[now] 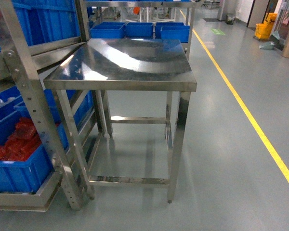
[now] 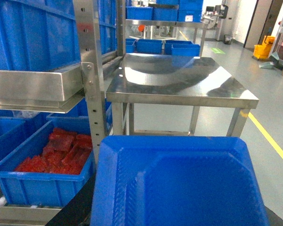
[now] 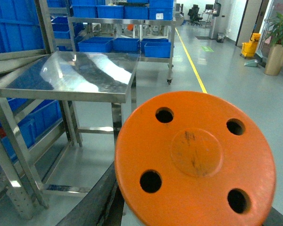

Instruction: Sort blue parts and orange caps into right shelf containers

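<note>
The round orange cap with four holes (image 3: 195,160) fills the right wrist view, the blue plastic part (image 2: 179,181) the left; both grippers' fingers show in part, closed on them. Both seem in transit; next comes reaching the large blue ribbed crates (image 1: 149,29).

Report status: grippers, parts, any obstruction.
Grippers partly in view. Blue part fills left wrist view, orange cap fills right. Steel table directly ahead.

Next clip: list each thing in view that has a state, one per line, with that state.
Steel table: upright, top bare.
Low crate: open, holds red pieces.
Blue tray: fills the left wrist view, nothing in it.
Orange disc: flat face with four holes fills the right wrist view.
Grippers: partly in view.
</note>
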